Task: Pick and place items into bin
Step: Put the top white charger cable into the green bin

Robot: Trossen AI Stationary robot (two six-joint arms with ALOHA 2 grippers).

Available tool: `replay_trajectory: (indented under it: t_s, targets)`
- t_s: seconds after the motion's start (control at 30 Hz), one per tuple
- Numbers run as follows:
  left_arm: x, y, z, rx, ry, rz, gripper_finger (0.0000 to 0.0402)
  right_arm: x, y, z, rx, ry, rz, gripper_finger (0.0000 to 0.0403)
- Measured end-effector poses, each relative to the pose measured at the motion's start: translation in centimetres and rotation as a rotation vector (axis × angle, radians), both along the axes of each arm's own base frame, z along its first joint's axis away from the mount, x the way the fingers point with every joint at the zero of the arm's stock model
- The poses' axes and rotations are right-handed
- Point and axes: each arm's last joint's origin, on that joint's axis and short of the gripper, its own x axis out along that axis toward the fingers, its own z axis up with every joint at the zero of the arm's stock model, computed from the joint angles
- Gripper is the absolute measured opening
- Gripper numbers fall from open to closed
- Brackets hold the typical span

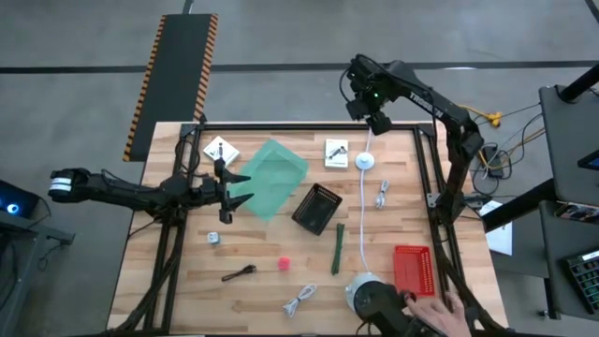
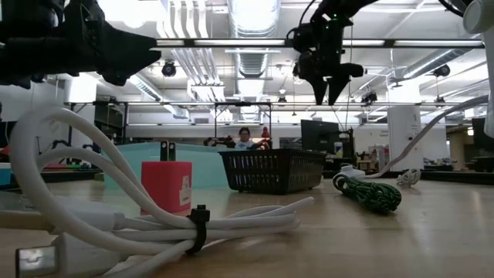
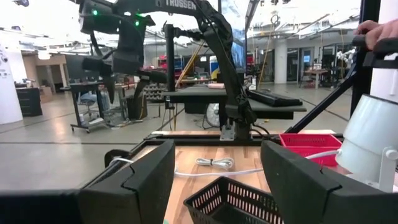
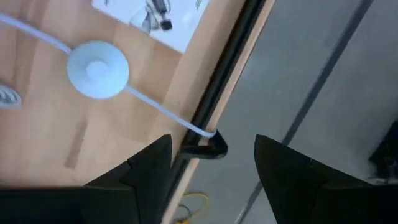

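My left gripper (image 1: 227,192) hangs over the table's left side, fingers spread wide with nothing between them. Dead ahead of it sits the black bin (image 1: 316,208), a green sheet (image 1: 270,178) between the two. Just beside the fingers, toward the near edge, lies a small white-and-blue cube (image 1: 214,238); further that way a brown utensil (image 1: 240,273) runs roughly left-right. Past the bin the green cord bundle lies with its long axis front-to-back, the white cord (image 1: 362,213) running parallel beside it. The pink plug adapter sits between utensil and green bundle. My right gripper (image 1: 378,120) hovers at the far edge, open and empty, I think, over the puck (image 4: 97,69).
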Motion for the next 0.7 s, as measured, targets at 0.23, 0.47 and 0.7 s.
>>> replay_trajectory:
  t_s: [0.23,0.47,0.7]
  targets:
    - [0.0,0.0,0.0,0.131,0.018,0.027,0.0222,0.5,1.6,0.3,0.252,-0.186,0.185,0.019]
    - [0.1,0.0,-0.1,0.145,0.03,0.029,0.0222,0.8,2.2,-2.6,0.318,-0.091,0.219,0.0154]
    - [0.1,0.0,-0.1,0.149,0.034,0.029,0.0222,0.1,3.6,-4.2,0.492,-0.115,0.407,0.0114]
